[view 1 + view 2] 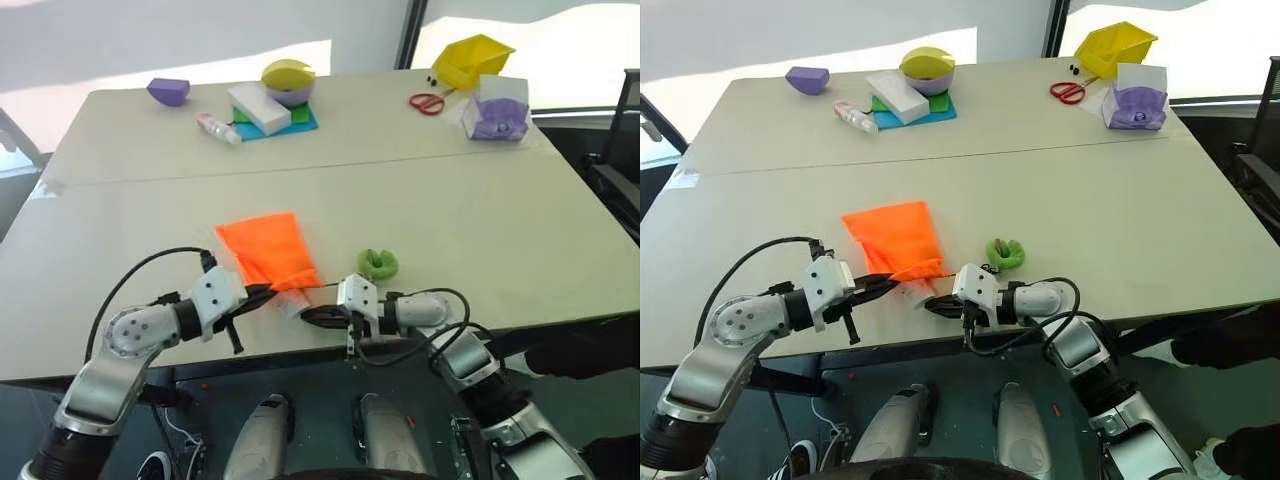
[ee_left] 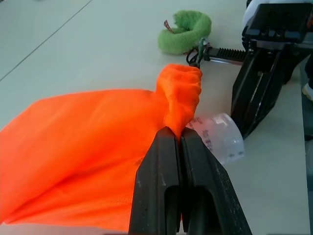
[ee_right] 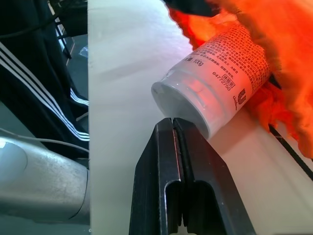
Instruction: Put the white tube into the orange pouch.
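White tube (image 3: 215, 73) lies on the table, half inside the orange pouch (image 1: 265, 248), left claw (image 2: 180, 139) pinching the pouch mouth to steady it, right claw (image 3: 178, 128) pressed together, probably nudging the cap in.

A pale beige table (image 1: 480, 210) with a seam across its middle fills the room's centre. Bright windows (image 1: 520, 20) behind it, split by a dark post (image 1: 408, 35), throw daylight patches. A dark chair (image 1: 620, 170) stands right.

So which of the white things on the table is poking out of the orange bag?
The white tube, its capped end sticking out of the orange pouch at the near edge. The small bottle and white block lie far across the table.
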Available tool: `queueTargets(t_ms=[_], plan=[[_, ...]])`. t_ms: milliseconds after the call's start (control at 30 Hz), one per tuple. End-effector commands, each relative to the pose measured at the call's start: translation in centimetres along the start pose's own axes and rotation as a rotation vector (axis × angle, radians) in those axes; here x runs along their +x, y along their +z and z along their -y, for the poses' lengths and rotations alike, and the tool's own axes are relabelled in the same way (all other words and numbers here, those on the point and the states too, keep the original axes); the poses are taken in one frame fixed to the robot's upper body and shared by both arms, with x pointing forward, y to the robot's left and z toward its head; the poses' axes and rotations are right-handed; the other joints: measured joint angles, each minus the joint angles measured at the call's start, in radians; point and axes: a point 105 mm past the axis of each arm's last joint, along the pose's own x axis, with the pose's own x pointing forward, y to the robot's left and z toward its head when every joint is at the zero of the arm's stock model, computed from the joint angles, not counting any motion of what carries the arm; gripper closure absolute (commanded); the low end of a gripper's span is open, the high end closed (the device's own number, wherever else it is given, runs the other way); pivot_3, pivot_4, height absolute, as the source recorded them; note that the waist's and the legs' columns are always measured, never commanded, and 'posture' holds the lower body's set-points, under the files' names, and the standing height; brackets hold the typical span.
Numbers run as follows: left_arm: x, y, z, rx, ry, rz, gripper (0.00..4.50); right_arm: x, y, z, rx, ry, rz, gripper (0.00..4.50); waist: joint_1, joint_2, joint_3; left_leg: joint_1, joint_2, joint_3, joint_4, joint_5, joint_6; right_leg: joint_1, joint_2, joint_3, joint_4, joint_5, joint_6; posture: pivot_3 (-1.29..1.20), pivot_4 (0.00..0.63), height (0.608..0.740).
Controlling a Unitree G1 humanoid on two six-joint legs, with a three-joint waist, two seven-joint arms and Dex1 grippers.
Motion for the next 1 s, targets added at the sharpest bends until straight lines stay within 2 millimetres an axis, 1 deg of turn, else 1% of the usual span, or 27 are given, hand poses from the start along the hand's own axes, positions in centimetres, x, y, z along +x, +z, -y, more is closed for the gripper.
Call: queueTargets(t_ms=[33,100,167,233,267,333,400,500,567,633,700,767,833,867,967,1000], plan=[[-0.1,1.3,0.4,0.033,-0.009,0.041,4.50,1.1,1.9,0.5,-0.030,-0.011,0.079,4.47,-0.002,0.000,0.000,0.000,0.000,0.000,0.000,0.000,0.000,0.000,0.000,0.000,0.000,0.000,0.000,0.00,0.150,0.740],[0.0,1.2,0.7,0.030,-0.023,0.035,4.50,1.6,2.2,0.9,-0.056,-0.033,0.086,4.47,-0.007,0.000,0.000,0.000,0.000,0.000,0.000,0.000,0.000,0.000,0.000,0.000,0.000,0.000,0.000,0.00,0.150,0.740],[-0.1,0.9,0.8,0.029,-0.025,0.018,4.50,1.9,3.0,1.5,-0.044,-0.064,0.123,4.47,-0.007,0.000,0.000,0.001,0.000,0.000,0.000,0.000,0.000,0.000,0.001,0.000,0.001,0.000,0.000,0.00,0.150,0.740],[-0.3,0.6,0.9,0.025,-0.028,0.001,4.50,2.0,3.4,1.7,-0.032,-0.069,0.144,4.47,-0.005,0.000,0.000,0.001,0.001,0.000,0.000,0.000,0.000,0.000,0.002,0.000,0.002,0.000,0.000,0.00,0.150,0.740],[-0.5,0.2,0.9,0.015,-0.027,-0.015,4.50,2.0,3.4,1.7,-0.035,-0.068,0.147,4.47,-0.005,0.000,0.000,0.001,0.001,0.000,0.000,0.000,0.000,0.000,0.002,0.000,0.002,0.000,0.000,0.00,0.150,0.740],[-1.2,-1.2,1.3,0.031,-0.046,-0.073,4.50,2.2,3.6,1.6,-0.019,-0.064,0.163,4.47,-0.005,0.000,0.000,0.001,0.001,0.000,0.000,0.000,0.000,0.000,0.002,0.000,0.002,0.000,0.000,0.00,0.150,0.740],[-1.5,-1.8,1.2,0.051,-0.050,-0.102,4.50,2.3,3.8,1.5,-0.007,-0.061,0.177,4.47,-0.006,0.000,0.000,0.001,0.001,0.000,-0.001,0.000,0.000,-0.001,0.002,0.001,0.001,0.000,0.000,0.00,0.150,0.740],[-1.6,-1.8,0.7,0.055,-0.038,-0.099,4.50,2.7,3.7,1.8,-0.001,-0.072,0.171,4.47,-0.005,0.000,0.000,0.001,0.001,0.000,-0.001,0.000,0.000,-0.001,0.002,0.001,0.001,0.000,0.000,0.00,0.150,0.740],[-1.6,-1.6,0.6,0.061,-0.044,-0.091,4.50,3.0,3.0,1.9,-0.052,-0.083,0.126,4.47,-0.005,0.000,0.000,0.001,0.001,0.000,-0.001,0.000,0.000,-0.001,0.002,0.001,0.001,0.000,-0.001,0.00,0.150,0.740],[-1.5,-1.4,0.6,0.071,-0.047,-0.088,4.50,3.2,3.0,2.1,-0.072,-0.098,0.117,4.47,-0.005,0.000,0.000,0.002,0.001,0.001,-0.001,0.000,0.000,-0.001,0.002,0.001,0.001,0.001,-0.001,0.00,0.150,0.740],[-1.5,-1.6,0.7,0.086,-0.053,-0.101,4.50,2.6,3.8,2.0,-0.050,-0.093,0.155,4.47,-0.006,0.000,0.000,0.002,0.001,0.001,-0.001,0.000,0.000,-0.001,0.002,0.001,0.001,0.001,-0.001,0.00,0.150,0.740],[-1.6,-2.0,0.7,0.074,-0.051,-0.108,4.50,1.4,3.9,1.6,-0.072,-0.073,0.144,4.47,-0.004,0.000,0.000,0.002,0.001,0.000,-0.001,0.000,0.000,-0.001,0.002,0.001,0.001,0.001,-0.001,0.00,0.150,0.740],[-1.7,-2.1,0.7,0.066,-0.049,-0.108,4.50,-0.3,3.6,1.2,-0.083,-0.053,0.103,4.47,-0.002,0.000,0.000,0.001,0.001,0.000,-0.002,0.000,0.000,-0.001,0.001,0.001,0.001,0.000,-0.001,0.00,0.150,0.740],[-1.7,-2.0,0.7,0.066,-0.048,-0.107,4.50,-0.8,3.7,1.0,-0.082,-0.046,0.093,4.47,0.001,0.000,0.000,0.001,0.001,0.000,-0.002,0.000,0.000,-0.001,0.001,0.001,0.001,0.000,0.000,0.00,0.150,0.740],[-1.8,-2.0,0.9,0.068,-0.064,-0.100,4.50,-2.8,4.5,0.0,-0.054,-0.004,0.093,4.47,0.001,0.000,0.000,0.000,0.000,0.001,-0.001,0.000,0.000,-0.001,-0.001,0.001,0.000,0.000,0.000,0.00,0.150,0.740],[-1.8,-2.0,1.0,0.065,-0.072,-0.099,4.50,-3.4,4.8,-0.1,-0.008,0.003,0.100,4.23,-0.002,0.000,0.000,0.000,0.000,0.001,-0.001,0.000,0.000,-0.001,-0.001,0.001,0.000,0.000,0.000,0.00,0.150,0.740]])
